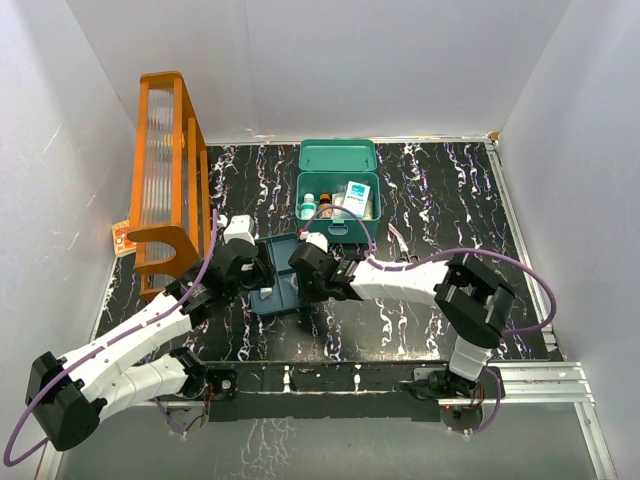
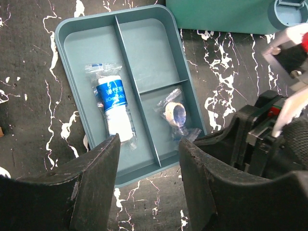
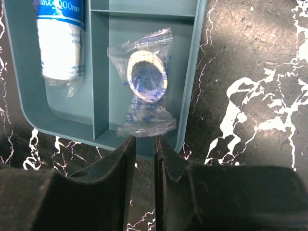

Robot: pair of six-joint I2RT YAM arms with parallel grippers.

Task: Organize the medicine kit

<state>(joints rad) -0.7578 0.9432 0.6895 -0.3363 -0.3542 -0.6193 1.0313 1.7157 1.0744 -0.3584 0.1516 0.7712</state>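
kit: medicine kit [image 1: 338,156] stands lid up at far middle of table [image 1: 450,200], just behind divided tray [image 2: 139,53] | left gripper [image 2: 149,168]: jaws apart, holding nothing, above tray's near edge | right gripper [image 3: 143,144]: jaws nearly together at edge of tape packet [image 3: 144,77]; whether it pinches, I cannot tell

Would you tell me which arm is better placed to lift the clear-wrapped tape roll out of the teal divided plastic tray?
The right: the right gripper is lined up at the clear-wrapped tape roll's near edge, jaws narrow. The left gripper hangs open, straddling the teal tray's divider.
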